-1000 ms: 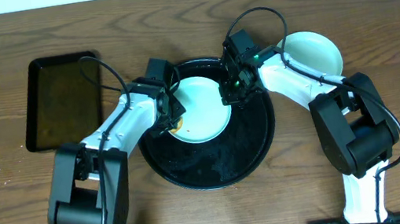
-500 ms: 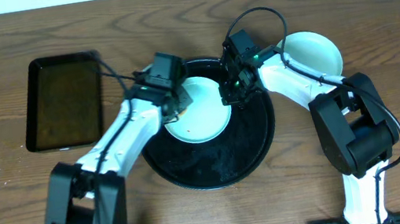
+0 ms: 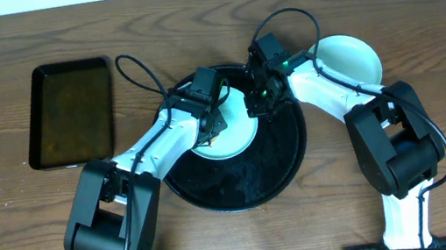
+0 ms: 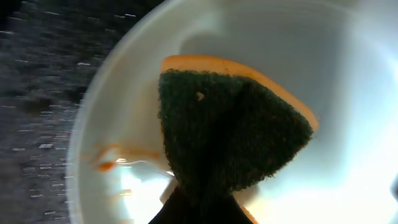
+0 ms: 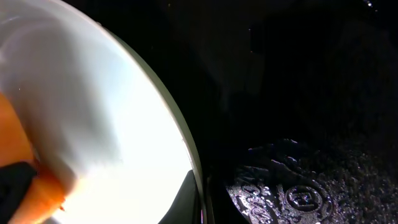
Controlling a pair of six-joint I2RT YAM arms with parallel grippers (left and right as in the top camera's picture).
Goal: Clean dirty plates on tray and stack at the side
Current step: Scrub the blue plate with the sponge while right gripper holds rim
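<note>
A pale mint-blue plate (image 3: 237, 132) lies in the back half of the round black tray (image 3: 241, 184). My left gripper (image 3: 216, 124) is shut on a green and orange sponge (image 4: 236, 137) and presses it onto the plate's inside (image 4: 348, 93). An orange-brown smear (image 4: 109, 163) shows near the plate's rim, left of the sponge. My right gripper (image 3: 256, 105) is shut on the plate's right rim (image 5: 186, 155), with one finger (image 5: 186, 202) over the edge and the tray floor (image 5: 298, 124) beside it. A second pale plate (image 3: 348, 57) sits on the table to the right of the tray.
A smaller rectangular black tray (image 3: 70, 112) lies at the left of the wooden table. Both arms reach in over the round tray from the front, and their cables loop above it.
My left gripper has swept the sponge rightward, from the plate's left rim toward its middle. The right gripper and the plate have stayed put.
</note>
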